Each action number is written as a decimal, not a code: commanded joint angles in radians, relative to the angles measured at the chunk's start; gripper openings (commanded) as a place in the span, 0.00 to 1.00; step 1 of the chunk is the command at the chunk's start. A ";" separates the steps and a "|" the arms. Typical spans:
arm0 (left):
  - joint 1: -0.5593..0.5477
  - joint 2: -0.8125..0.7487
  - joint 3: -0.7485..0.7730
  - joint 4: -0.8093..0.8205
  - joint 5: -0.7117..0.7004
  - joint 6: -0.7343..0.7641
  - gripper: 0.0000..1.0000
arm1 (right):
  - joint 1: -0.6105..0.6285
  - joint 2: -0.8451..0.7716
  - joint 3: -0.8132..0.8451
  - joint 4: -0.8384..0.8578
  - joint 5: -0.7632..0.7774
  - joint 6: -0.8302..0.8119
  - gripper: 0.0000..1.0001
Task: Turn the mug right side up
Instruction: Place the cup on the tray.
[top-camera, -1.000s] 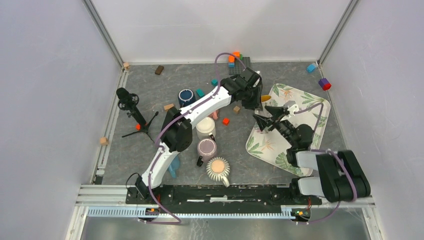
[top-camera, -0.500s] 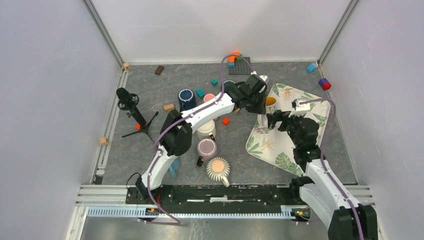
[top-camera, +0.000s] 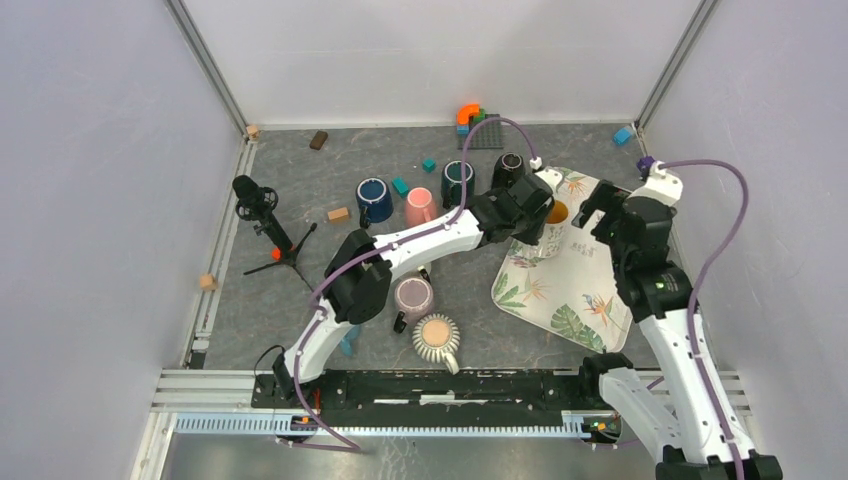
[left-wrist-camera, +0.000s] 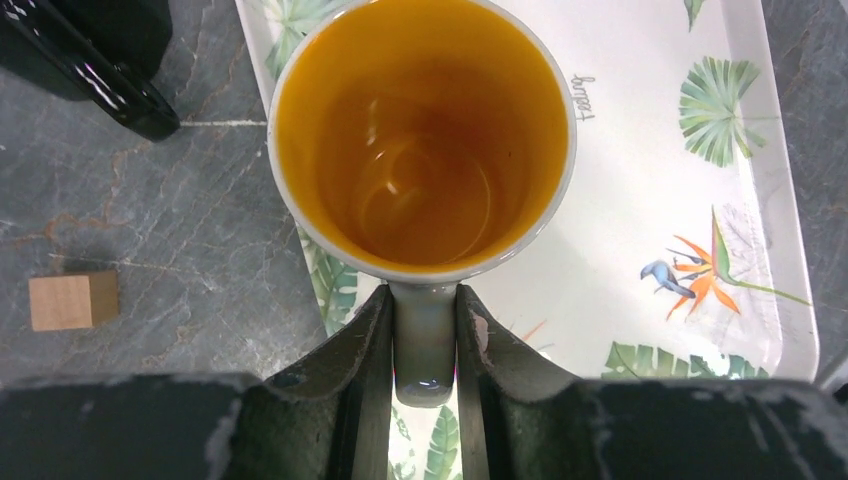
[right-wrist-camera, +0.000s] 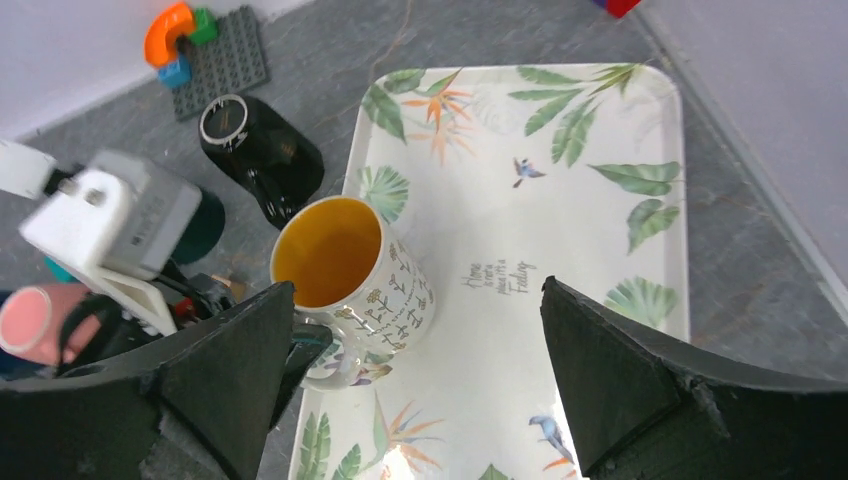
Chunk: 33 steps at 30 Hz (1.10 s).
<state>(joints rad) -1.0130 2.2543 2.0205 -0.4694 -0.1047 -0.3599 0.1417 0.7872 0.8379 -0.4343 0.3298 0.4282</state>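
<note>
The mug (top-camera: 553, 212) is white with a flower print and an orange inside. It stands mouth up at the left edge of the leaf-print tray (top-camera: 600, 290); I cannot tell whether its base touches the tray. My left gripper (left-wrist-camera: 424, 300) is shut on the mug's handle (left-wrist-camera: 424, 350), with the orange mouth (left-wrist-camera: 420, 140) just beyond the fingertips. In the top view this gripper (top-camera: 530, 215) is left of the mug. My right gripper (right-wrist-camera: 416, 288) hangs open above the tray (right-wrist-camera: 560, 200), holding nothing, to the right of the mug (right-wrist-camera: 370, 280) in the top view (top-camera: 605, 208).
A black mug (top-camera: 510, 165) lies just behind the tray's corner. Dark teal (top-camera: 456, 180), pink (top-camera: 418, 205) and blue (top-camera: 372, 195) mugs stand farther left. Mauve (top-camera: 412, 297) and ribbed cream (top-camera: 437, 338) mugs sit near the front. A microphone tripod (top-camera: 265, 225) stands left; a wooden block (left-wrist-camera: 72, 300) lies nearby.
My left arm has kept the mug at the tray's left edge. The right gripper has let go, opened wide and drawn back up to the right.
</note>
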 joint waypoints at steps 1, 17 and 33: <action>-0.004 -0.019 0.001 0.163 -0.075 0.113 0.02 | -0.003 -0.062 0.135 -0.181 0.113 0.078 0.98; -0.006 0.088 -0.006 0.343 -0.137 0.197 0.02 | -0.003 -0.218 0.216 -0.217 -0.033 0.091 0.98; 0.009 0.283 0.269 0.392 -0.175 0.289 0.20 | -0.004 -0.206 0.253 -0.270 -0.145 0.127 0.98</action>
<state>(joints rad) -1.0176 2.4863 2.1914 -0.1440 -0.2615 -0.1318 0.1417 0.5770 1.0561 -0.7040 0.2134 0.5468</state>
